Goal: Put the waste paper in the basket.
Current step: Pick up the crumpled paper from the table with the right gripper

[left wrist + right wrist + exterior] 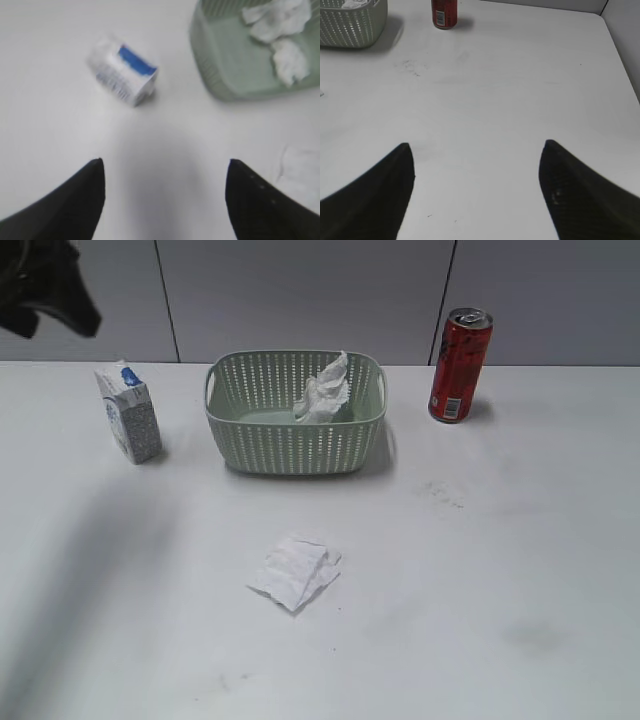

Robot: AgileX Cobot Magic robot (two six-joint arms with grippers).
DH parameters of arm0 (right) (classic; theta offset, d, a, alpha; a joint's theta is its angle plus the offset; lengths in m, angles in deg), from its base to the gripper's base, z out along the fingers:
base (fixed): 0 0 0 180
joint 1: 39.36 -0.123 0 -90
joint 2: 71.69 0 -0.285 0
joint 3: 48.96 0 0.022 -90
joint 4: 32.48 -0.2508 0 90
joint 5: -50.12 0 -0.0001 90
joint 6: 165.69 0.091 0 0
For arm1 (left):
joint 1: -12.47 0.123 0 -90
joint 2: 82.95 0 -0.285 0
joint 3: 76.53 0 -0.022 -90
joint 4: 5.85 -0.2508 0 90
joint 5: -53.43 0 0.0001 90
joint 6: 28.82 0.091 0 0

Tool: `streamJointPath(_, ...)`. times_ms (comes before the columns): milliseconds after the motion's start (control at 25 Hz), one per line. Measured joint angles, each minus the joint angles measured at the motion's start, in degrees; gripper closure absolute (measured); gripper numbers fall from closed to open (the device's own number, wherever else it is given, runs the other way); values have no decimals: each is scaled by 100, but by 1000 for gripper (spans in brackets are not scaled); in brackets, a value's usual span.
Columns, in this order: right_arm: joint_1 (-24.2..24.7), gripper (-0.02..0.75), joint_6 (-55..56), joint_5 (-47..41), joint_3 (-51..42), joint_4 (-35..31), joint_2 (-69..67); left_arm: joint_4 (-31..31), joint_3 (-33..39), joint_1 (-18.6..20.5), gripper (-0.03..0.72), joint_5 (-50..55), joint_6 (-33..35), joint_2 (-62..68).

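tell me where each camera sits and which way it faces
Exterior: in front, slanting down at the table, basket, can, carton and loose paper; dark arm part top left.
Left wrist: above the open left hand, looking down at carton, basket.
Right wrist: above the open right hand, facing basket, can.
All share the basket.

A green basket (296,425) sits at the far middle of a white desk (500,570), a crumpled paper wad (324,390) resting inside it. Another paper wad (296,571) lies on the desk nearer the camera. A carton (129,412) stands left of the basket, a red can (459,365) to its right.
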Motion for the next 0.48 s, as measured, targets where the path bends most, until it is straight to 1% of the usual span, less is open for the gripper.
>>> streamJointPath(80,0,150,5,0,0,0,0,-604,0,127,120,557,-218,-119)
streamJointPath(160,0,150,5,0,0,0,0,-1142,0,174,122,1066,-407,-280)
streamJointPath(240,0,150,5,0,0,0,0,-1515,0,174,123,1213,-515,-481)
streamJointPath(320,0,150,5,0,0,0,0,-1656,0,179,128,1260,-561,-749)
streamJointPath(480,0,150,5,0,0,0,0,-1691,161,179,133,1266,-654,-1410)
